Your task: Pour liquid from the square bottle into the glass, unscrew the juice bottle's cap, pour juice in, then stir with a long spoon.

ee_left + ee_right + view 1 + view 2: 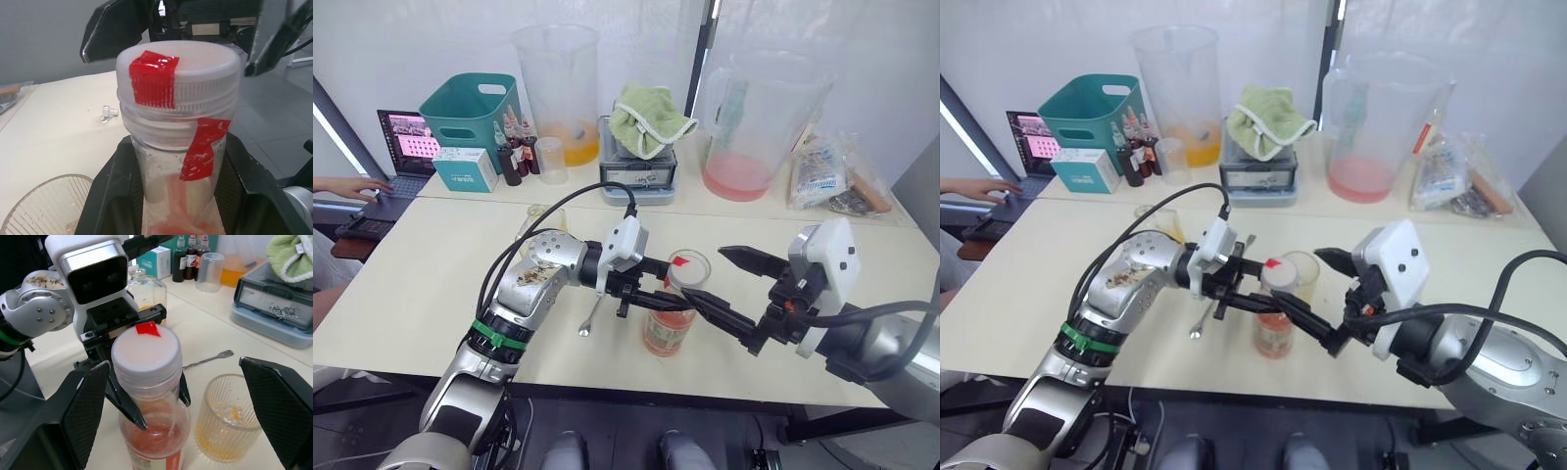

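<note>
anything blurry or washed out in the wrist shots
Left wrist view: the juice bottle's cap is sharp, while the right gripper behind it and the glass are soft. Right wrist view: the right gripper's own near fingers blur.

Centre frame, the left gripper [1246,294] clamps the neck of the juice bottle [1272,333], which stands upright on the cream table [1038,284] with the juice bottle's cap [1276,271] on. Just right, the right gripper [1324,299] is spread wide beside the cap. The glass [1301,270] stands right behind the bottle.
</note>
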